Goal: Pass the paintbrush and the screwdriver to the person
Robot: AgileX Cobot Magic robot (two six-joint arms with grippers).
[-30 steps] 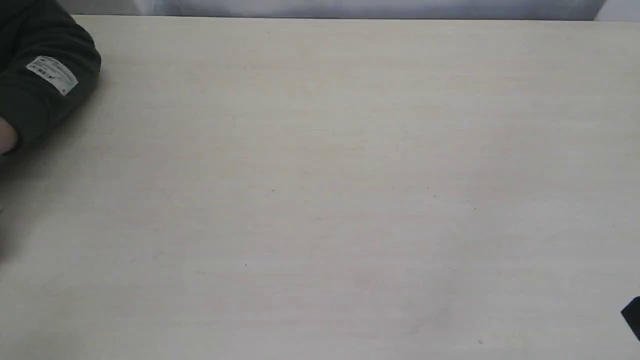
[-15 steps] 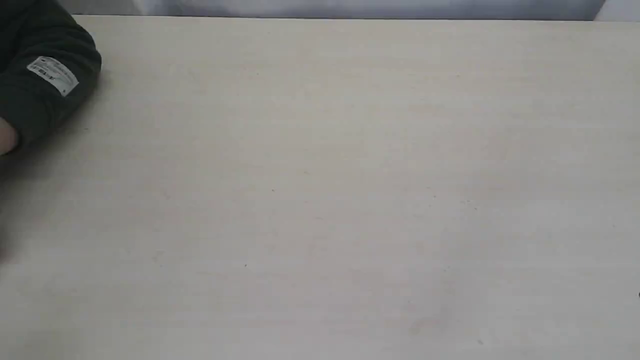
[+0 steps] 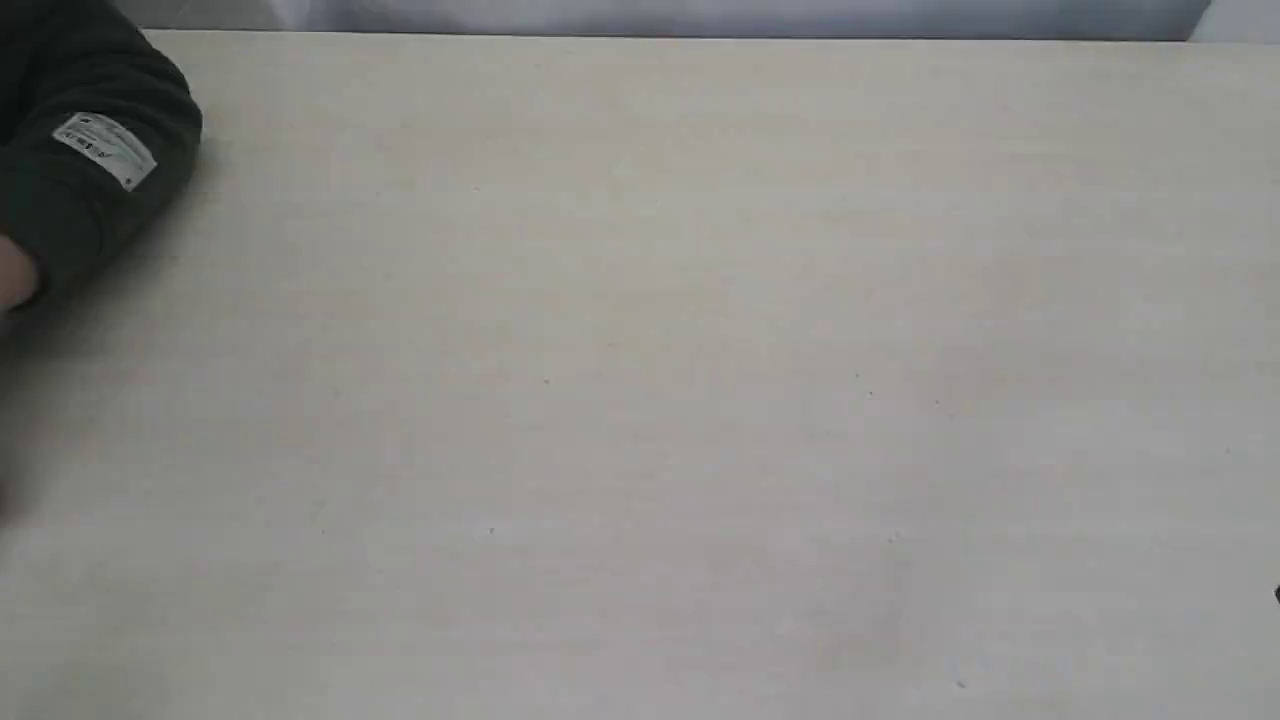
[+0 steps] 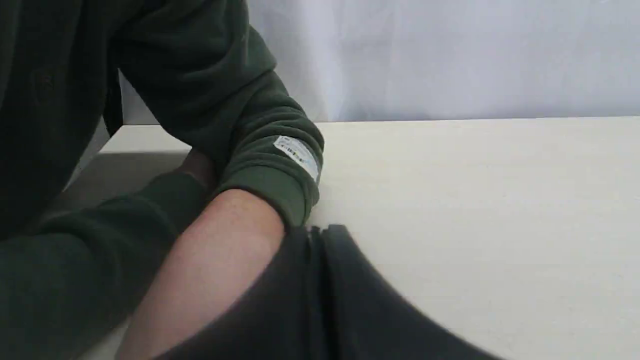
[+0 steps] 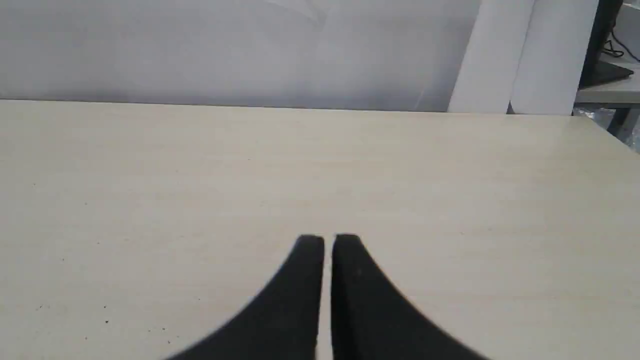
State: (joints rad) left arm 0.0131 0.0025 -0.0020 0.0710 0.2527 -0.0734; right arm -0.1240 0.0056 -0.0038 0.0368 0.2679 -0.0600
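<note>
Black rubber nearest the lenses: both tools. The left tool (image 4: 317,231) has its jaws pressed together with nothing between them. It sits well above the pale wood-grain bench (image 4: 500,200), just beside the person's bare forearm (image 4: 215,250); whether they touch cannot be told. The right tool (image 5: 327,241) has its jaws drawn to a hairline slit, empty, over bare bench.

Change: a second ago a black corner of the right arm showed at the right edge of the exterior view. Now only a sliver (image 3: 1278,594) is left there, so the right arm is backing out. Farther off, the dark green sleeve (image 3: 90,200) with its white cuff label (image 3: 105,150) has kept its place at the far left corner.

Wide flat paintbrush and slim black-handled screwdriver: in no view, neither on the bench nor in either tool. The person's hand is almost wholly out of frame, so what it holds cannot be told.

Judgement: handover probably complete, arms retiring.
</note>
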